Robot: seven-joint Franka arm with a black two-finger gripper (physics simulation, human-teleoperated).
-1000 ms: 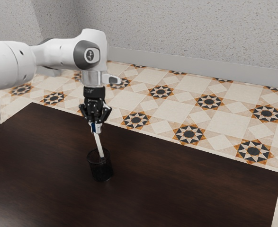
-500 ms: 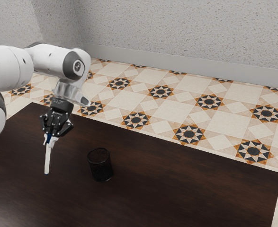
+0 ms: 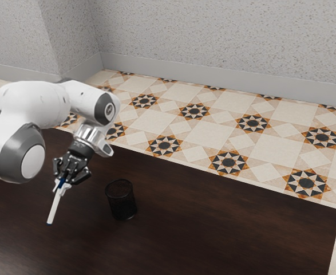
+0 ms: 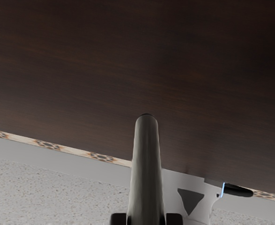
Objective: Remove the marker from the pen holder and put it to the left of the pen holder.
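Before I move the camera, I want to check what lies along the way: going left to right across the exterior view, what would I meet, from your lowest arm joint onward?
The arm's large round joint → the marker → the pen holder → the table's right-hand edge.

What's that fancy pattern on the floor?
The floor has a star pattern in black, orange and cream. It shows best in the exterior view.
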